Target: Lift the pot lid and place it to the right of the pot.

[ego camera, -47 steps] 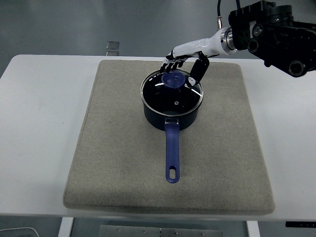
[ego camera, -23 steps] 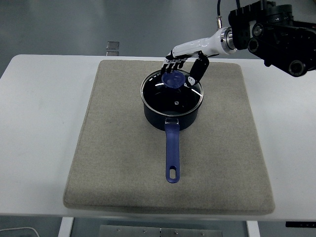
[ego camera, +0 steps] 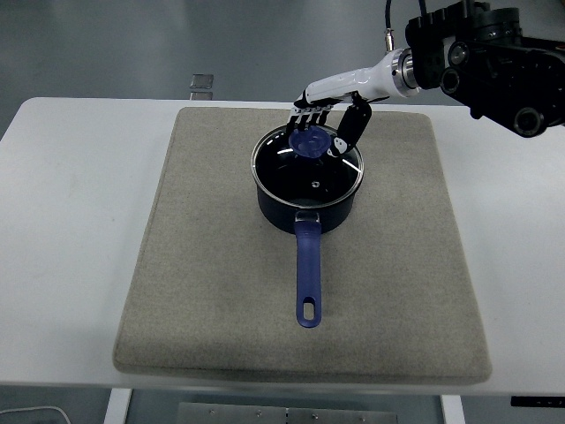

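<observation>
reaching in from the far right, the right hand point(ego camera: 328, 113) hangs over the pot lid point(ego camera: 308, 168). head view: fingers point(ego camera: 305, 118) curled beside the blue knob point(ego camera: 309, 141), thumb opposite; contact unclear. lid sits on the pot point(ego camera: 307, 196), just below the fingertips. pot handle point(ego camera: 308, 274) points toward the near edge. left hand unseen.
</observation>
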You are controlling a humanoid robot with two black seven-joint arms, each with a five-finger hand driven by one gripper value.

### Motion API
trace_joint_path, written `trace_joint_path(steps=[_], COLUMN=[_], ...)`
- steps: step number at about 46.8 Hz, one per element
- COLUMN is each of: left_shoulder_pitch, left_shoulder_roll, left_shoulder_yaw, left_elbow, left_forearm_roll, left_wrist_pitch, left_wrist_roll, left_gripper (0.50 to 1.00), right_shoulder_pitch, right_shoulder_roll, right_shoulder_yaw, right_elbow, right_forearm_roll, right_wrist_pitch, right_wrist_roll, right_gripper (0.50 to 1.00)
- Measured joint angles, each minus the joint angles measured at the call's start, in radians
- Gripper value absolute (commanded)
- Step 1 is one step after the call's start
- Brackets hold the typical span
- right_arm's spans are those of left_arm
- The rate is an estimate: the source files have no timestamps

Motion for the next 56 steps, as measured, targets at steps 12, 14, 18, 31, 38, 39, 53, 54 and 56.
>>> trace_joint_path(steps=[12, 14, 18, 31, 38, 39, 53, 54, 56], left_shoulder_pitch=[0.0, 0.001, 0.0, 0.0, 0.001, 0.0, 0.0, 0.0, 0.0], left_shoulder_roll=[0.0, 0.0, 0.0, 0.0, 0.0, 0.0, 0.0, 0.0, 0.0], left_shoulder_yaw=[0.0, 0.0, 0.0, 0.0, 0.0, 0.0, 0.0, 0.0, 0.0], left_elbow=[0.0, 0.0, 0.0, 0.0, 0.0, 0.0, 0.0, 0.0, 0.0], left_forearm_roll=[0.0, 0.0, 0.0, 0.0, 0.0, 0.0, 0.0, 0.0, 0.0], left_wrist_pitch=[0.0, 0.0, 0.0, 0.0, 0.0, 0.0, 0.0, 0.0, 0.0], left_wrist_roll=[0.0, 0.0, 0.0, 0.0, 0.0, 0.0, 0.0, 0.0, 0.0], left_gripper=[1.0, 1.0, 1.0, 1.0, 1.0, 1.0, 1.0, 1.0, 1.0], right_shoulder_pitch=[0.0, 0.0, -0.003, -0.004, -0.005, -0.005, -0.004, -0.004, -0.004], right_shoulder_roll=[0.002, 0.002, 0.002, 0.002, 0.002, 0.002, 0.002, 0.002, 0.002], right_shoulder_yaw=[0.0, 0.0, 0.0, 0.0, 0.0, 0.0, 0.0, 0.0, 0.0], right_elbow=[0.0, 0.0, 0.0, -0.001, -0.002, -0.002, -0.003, -0.003, -0.003], right_forearm_roll=[0.0, 0.0, 0.0, -0.001, -0.004, -0.005, -0.006, -0.006, -0.006], right_wrist_pitch=[0.0, 0.0, 0.0, 0.0, 0.0, 0.0, 0.0, 0.0, 0.0], right_wrist_roll=[0.0, 0.0, 0.0, 0.0, 0.0, 0.001, 0.002, 0.002, 0.002], right_gripper=[0.693, 0.69, 0.688, 0.59, 0.547, 0.547, 0.523, 0.513, 0.509])
